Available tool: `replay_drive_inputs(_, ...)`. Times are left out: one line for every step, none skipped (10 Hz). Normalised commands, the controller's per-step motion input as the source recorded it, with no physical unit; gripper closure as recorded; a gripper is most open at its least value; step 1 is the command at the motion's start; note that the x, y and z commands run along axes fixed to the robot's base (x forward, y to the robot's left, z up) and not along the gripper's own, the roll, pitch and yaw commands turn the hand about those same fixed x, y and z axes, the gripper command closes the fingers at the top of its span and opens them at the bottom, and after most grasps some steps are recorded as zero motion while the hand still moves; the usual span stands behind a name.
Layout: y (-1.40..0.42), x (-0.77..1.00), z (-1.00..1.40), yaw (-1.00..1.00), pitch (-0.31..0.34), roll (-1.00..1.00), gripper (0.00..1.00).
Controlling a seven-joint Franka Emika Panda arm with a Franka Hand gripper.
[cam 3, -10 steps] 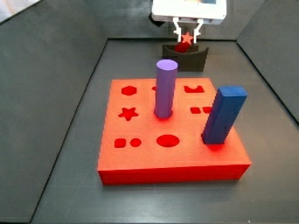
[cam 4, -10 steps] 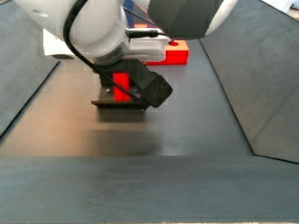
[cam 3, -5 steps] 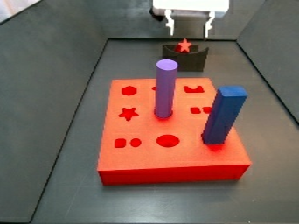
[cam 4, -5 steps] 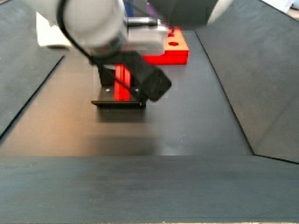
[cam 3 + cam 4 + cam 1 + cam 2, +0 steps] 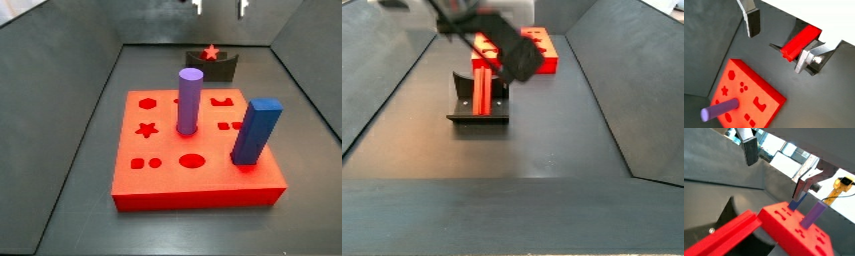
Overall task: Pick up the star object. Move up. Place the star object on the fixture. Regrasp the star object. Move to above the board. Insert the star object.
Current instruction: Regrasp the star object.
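The star object (image 5: 210, 52), a long red peg, rests in the notch of the dark fixture (image 5: 211, 69) behind the board (image 5: 194, 150). My gripper (image 5: 219, 8) hangs open well above it with nothing between its fingers (image 5: 751, 22). In both wrist views the peg (image 5: 801, 42) lies far below on the fixture (image 5: 777, 48), apart from the silver plates. A side view shows the peg (image 5: 482, 88) lying lengthwise along the fixture (image 5: 478, 112). The gripper (image 5: 774, 179) looks out over the peg (image 5: 721, 238) and the board (image 5: 794, 228).
On the board stand a tall purple cylinder (image 5: 190, 100) and a tall blue square post (image 5: 255, 130). Star, circle and square holes show in its top. Dark sloping walls enclose the floor (image 5: 516, 190) on both sides.
The gripper has let go of the star object and risen straight up, almost out of a side view. The peg stays on the fixture.
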Motion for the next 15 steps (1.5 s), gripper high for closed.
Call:
replay_drive_inputs(0.01, -0.02, 0.30, -0.01, 0.102, 0.05, 0.00)
replay_drive_inputs(-0.75, -0.11, 0.53, 0.02, 0.062, 1.00, 0.00)
replay_drive_inputs(-0.71, -0.09, 0.40, 0.02, 0.056, 1.00, 0.00)
replay_drive_inputs(-0.62, -0.10, 0.32, 0.02, 0.050, 1.00, 0.00)
replay_drive_inputs(-0.42, -0.10, 0.13, 0.02, 0.038, 1.00, 0.00)
replay_drive_inputs(-0.25, -0.08, 0.07, 0.02, 0.035, 1.00, 0.00)
replay_drive_inputs(-0.06, -0.05, 0.04, 0.02, 0.034, 1.00, 0.00)
replay_drive_inputs(-0.04, -0.03, 0.03, 0.02, 0.035, 1.00, 0.00)
replay_drive_inputs(-0.04, -0.02, 0.01, 0.02, 0.032, 1.00, 0.00)
replay_drive_inputs(-0.03, -0.03, 0.01, 0.02, 0.028, 1.00, 0.00)
replay_drive_inputs(-0.03, -0.04, 0.02, 0.02, 0.021, 1.00, 0.00)
replay_drive_inputs(-0.03, -0.05, 0.01, 0.02, 0.018, 1.00, 0.00)
replay_drive_inputs(-0.02, -0.04, 0.00, 0.02, 0.010, 1.00, 0.00)
replay_drive_inputs(-0.02, -0.04, 0.00, 0.02, 0.004, 1.00, 0.00)
replay_drive_inputs(-0.02, -0.04, 0.01, 0.02, -0.003, 1.00, 0.00)
